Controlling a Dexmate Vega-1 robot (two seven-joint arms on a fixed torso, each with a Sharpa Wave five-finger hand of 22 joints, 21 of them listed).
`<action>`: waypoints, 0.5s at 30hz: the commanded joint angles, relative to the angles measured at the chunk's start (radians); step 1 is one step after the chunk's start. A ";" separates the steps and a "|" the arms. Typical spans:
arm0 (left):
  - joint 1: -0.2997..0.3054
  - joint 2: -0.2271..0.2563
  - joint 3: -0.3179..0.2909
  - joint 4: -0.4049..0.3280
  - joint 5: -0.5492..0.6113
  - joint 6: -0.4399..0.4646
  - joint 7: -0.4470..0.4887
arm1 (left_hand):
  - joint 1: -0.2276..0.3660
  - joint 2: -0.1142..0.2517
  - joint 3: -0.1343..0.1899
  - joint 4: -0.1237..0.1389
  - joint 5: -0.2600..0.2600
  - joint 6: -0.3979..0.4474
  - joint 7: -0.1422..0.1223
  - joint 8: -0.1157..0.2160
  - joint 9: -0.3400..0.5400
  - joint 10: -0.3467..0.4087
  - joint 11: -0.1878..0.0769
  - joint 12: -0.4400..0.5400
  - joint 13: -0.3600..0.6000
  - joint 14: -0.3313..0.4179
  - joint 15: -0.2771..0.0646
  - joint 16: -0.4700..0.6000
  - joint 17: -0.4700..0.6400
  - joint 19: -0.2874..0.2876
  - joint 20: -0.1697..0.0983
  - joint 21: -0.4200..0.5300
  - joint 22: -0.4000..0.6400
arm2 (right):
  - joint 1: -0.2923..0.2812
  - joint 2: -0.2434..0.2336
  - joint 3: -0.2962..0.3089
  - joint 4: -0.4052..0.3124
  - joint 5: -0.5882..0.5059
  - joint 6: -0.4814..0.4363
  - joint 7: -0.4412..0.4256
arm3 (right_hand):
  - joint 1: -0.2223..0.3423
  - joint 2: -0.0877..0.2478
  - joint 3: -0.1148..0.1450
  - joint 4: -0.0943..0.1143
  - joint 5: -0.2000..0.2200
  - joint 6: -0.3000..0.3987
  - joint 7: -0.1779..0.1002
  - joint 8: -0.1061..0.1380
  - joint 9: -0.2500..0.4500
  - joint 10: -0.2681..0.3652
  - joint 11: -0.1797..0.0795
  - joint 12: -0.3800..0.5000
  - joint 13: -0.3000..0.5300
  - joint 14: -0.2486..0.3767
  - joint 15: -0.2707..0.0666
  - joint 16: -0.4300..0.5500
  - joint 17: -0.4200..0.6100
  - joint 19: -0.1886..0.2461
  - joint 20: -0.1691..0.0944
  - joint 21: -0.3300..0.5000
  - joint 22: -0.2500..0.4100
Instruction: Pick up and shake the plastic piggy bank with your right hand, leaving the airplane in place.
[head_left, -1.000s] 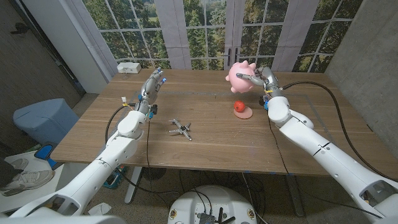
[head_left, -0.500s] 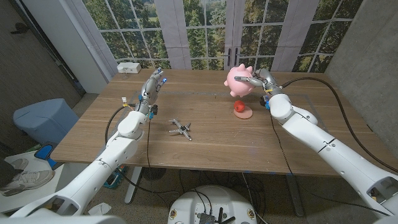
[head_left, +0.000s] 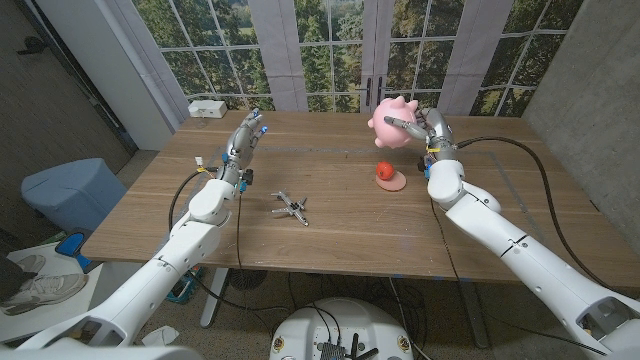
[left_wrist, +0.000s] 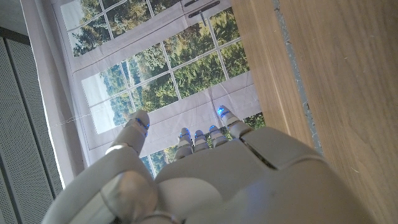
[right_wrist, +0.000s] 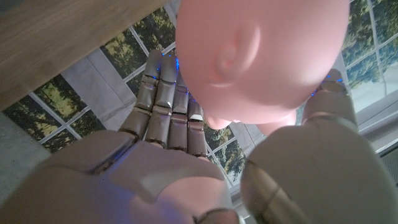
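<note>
My right hand holds the pink plastic piggy bank in the air above the table's far right part. In the right wrist view the pig's pink body fills the space between my right hand's fingers and thumb. The small grey airplane lies on the table near the middle, apart from both hands. Raised above the far left part of the table, my left hand keeps its fingers apart and holds nothing. In the left wrist view my left hand also holds nothing.
A red ball on a small pink dish sits under the lifted pig. A white box stands at the table's far left corner. A blue bin is on the floor to the left.
My right hand has swung the pig down and left, then back up and right. The airplane and my left hand have not moved.
</note>
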 joint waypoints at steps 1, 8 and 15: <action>0.006 0.004 -0.004 -0.008 0.003 -0.004 0.003 | 0.014 0.009 -0.001 0.001 -0.001 -0.002 -0.001 0.004 0.005 -0.007 -0.002 0.007 0.005 0.000 -0.013 -0.001 0.000 0.006 -0.006 -0.004 0.005 | -0.027 0.153 0.030 0.120 -0.065 0.149 -0.291 | 0.325 0.328 0.292 -0.003 0.004 0.245 -0.221 0.003 0.146 0.286 -0.282 0.003 0.181 0.167 -0.306 0.008 0.003 -0.047 -0.063 0.011 0.001; 0.007 0.002 -0.006 -0.007 0.001 -0.007 0.003 | 0.014 0.010 -0.001 0.001 -0.001 -0.002 -0.001 0.004 0.005 -0.008 -0.002 0.007 0.005 -0.001 -0.013 -0.001 0.000 0.007 -0.006 -0.006 0.005 | -0.029 0.201 0.045 0.158 -0.073 0.203 -0.367 | 0.323 0.328 0.292 -0.002 0.004 0.245 -0.218 0.002 0.149 0.287 -0.281 0.003 0.184 0.169 -0.305 0.009 0.003 -0.047 -0.061 0.013 0.001; 0.006 0.003 -0.007 -0.005 0.000 -0.008 0.000 | 0.014 0.010 -0.001 0.001 -0.001 -0.002 -0.002 0.004 0.005 -0.008 -0.001 0.007 0.005 0.000 -0.013 -0.001 0.000 0.008 -0.006 -0.007 0.005 | -0.029 0.206 0.045 0.163 -0.082 0.209 -0.370 | 0.323 0.328 0.292 -0.002 0.004 0.246 -0.216 0.001 0.150 0.289 -0.282 0.002 0.183 0.170 -0.306 0.010 0.004 -0.047 -0.061 0.015 0.001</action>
